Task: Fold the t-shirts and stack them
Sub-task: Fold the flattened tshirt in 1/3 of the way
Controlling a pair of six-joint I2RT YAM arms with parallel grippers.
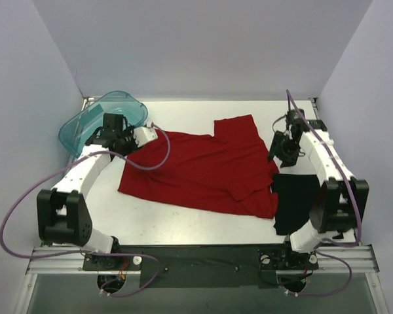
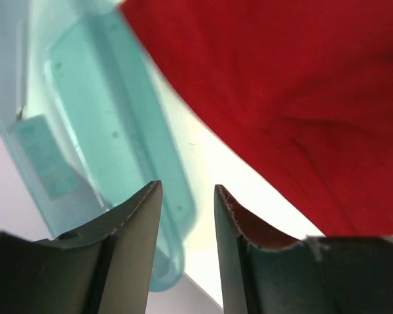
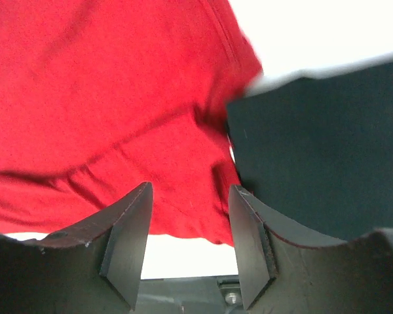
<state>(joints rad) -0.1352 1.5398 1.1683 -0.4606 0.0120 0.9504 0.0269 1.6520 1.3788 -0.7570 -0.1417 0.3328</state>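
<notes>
Red shirt [image 1: 203, 170]: lies spread and unfolded on the counter [image 1: 183, 111], wrinkled, its left edge just beside the tub [image 1: 85, 124] and its body running away from the tub to the right. One sleeve points to the far side. In the left wrist view its cloth [image 2: 301, 104] fills the right of the frame, with a strip of bare counter between it and the tub wall [image 2: 111, 124].

Black shirt [image 1: 295, 203]: well apart from the tub, on the far side of the red shirt from it. It lies flat and meets the red shirt's near right corner. Which of the two lies on top cannot be told. The right arm hides part of it. In the right wrist view it [image 3: 321, 144] is a dark, straight-edged panel beside red cloth [image 3: 98, 98].

Left gripper [image 1: 111, 134]: just beside the tub, at the red shirt's left edge. Its fingers [image 2: 141, 216] are apart, with nothing between them.

Right gripper [image 1: 283, 147]: well apart from the tub, above the red shirt's right edge. Its fingers [image 3: 128, 222] are apart and hold no cloth.

Tub: translucent teal, tilted at the counter's far left corner.
</notes>
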